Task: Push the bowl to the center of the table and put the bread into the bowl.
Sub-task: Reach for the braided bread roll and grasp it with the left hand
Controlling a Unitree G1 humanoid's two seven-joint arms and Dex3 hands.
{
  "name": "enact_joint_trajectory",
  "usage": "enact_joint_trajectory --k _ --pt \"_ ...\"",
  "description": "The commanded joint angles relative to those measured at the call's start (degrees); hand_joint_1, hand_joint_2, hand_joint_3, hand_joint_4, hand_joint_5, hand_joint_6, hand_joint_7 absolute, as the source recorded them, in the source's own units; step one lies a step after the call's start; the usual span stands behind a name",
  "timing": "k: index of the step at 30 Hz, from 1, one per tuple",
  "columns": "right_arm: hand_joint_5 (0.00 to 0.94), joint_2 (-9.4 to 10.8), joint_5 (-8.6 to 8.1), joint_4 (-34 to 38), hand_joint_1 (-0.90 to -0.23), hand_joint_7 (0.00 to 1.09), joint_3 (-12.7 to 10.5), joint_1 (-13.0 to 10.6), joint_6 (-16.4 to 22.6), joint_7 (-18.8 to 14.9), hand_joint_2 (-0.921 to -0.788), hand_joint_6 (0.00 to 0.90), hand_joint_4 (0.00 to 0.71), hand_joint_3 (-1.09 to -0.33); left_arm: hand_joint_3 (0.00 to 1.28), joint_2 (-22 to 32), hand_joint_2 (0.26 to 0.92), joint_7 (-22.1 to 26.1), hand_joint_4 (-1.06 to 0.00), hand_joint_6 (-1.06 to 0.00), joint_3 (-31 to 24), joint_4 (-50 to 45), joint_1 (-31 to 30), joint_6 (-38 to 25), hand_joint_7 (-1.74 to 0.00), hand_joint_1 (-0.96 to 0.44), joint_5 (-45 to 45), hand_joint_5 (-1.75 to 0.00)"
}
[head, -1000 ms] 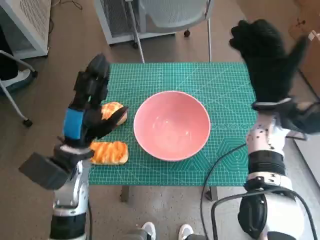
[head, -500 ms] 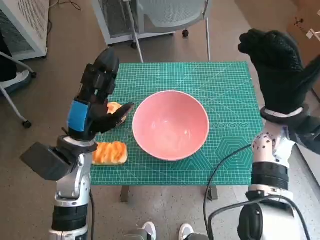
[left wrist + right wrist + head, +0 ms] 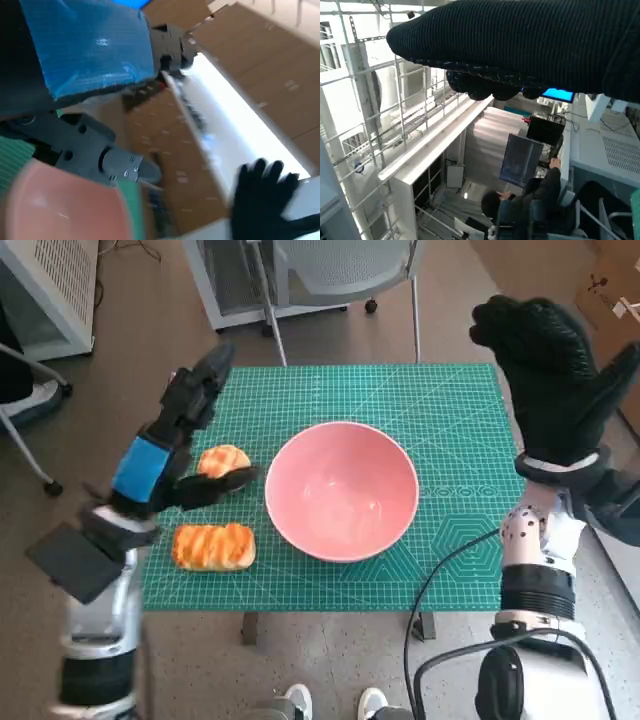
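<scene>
Head view: one pink bowl (image 3: pixel 342 490) mid-tabletop (image 3: pixel 450 420), two bread pieces (image 3: pixel 213 546) (image 3: pixel 222 459) left of it; left robot hand (image 3: pixel 170 445) over the far piece, fingers apart, empty. Right robot hand (image 3: pixel 548 365) raised, spread, empty. Wrist views: left shows bowl rim, right a seated person (image 3: pixel 540 192).

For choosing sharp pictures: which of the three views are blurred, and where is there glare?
Head view: sharp on the bowl, left hand slightly smeared. Left wrist view: strongly motion-blurred, with a bright overexposed band. Right wrist view: background sharp; right hand dark against bright windows.
</scene>
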State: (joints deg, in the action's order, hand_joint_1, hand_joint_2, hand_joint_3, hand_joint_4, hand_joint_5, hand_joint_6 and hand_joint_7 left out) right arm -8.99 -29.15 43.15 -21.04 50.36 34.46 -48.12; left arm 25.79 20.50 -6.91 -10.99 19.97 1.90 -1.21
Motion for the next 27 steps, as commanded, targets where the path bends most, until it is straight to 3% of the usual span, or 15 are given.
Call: enact_joint_trajectory --k 1,7,11,17,22,27 --pt "0.003 0.28 -0.61 1.13 -0.629 0.01 0.29 -0.49 -1.36 -0.2 -0.921 0.446 0.33 -0.717 0.1 4.56 0.712 -1.97 -0.05 -0.01 0.55 -6.68 -3.22 -4.54 -0.36 -0.1 9.91 -0.01" --pt "0.005 0.61 -0.98 2.15 -0.632 0.01 0.32 0.18 -1.87 -0.62 -0.921 0.451 0.335 -0.71 0.06 5.83 0.697 -7.73 -0.11 -0.07 0.83 -10.6 -7.29 -2.65 -0.4 -0.25 22.59 -0.03" --pt "0.005 0.6 -1.1 3.51 -0.635 0.01 0.21 0.81 -1.58 -1.38 -0.921 0.453 0.338 -0.706 0.04 8.02 0.701 -12.65 -0.15 -0.09 0.43 -8.67 -9.4 5.26 -0.43 -0.36 28.61 -0.04" --pt "0.005 0.79 -1.14 4.68 -0.637 0.01 0.09 1.46 -1.28 -2.03 -0.921 0.457 0.342 -0.703 0.02 12.0 0.731 -16.24 -0.2 -0.12 -0.82 -7.06 -12.39 12.78 -0.49 -0.52 34.82 -0.05" --pt "0.005 0.88 -1.32 5.24 -0.636 0.01 0.13 1.7 -1.14 -2.62 -0.921 0.459 0.345 -0.702 0.02 14.56 0.753 -16.34 -0.23 -0.14 -2.07 -6.73 -14.85 16.36 -0.51 -0.61 36.48 -0.06" --pt "0.005 0.93 -1.55 5.87 -0.637 0.01 0.04 1.91 -0.8 -3.44 -0.921 0.46 0.346 -0.703 0.01 15.82 0.757 -13.54 -0.26 -0.14 -3.12 -7.71 -17.51 16.59 -0.51 -0.63 34.99 -0.06"
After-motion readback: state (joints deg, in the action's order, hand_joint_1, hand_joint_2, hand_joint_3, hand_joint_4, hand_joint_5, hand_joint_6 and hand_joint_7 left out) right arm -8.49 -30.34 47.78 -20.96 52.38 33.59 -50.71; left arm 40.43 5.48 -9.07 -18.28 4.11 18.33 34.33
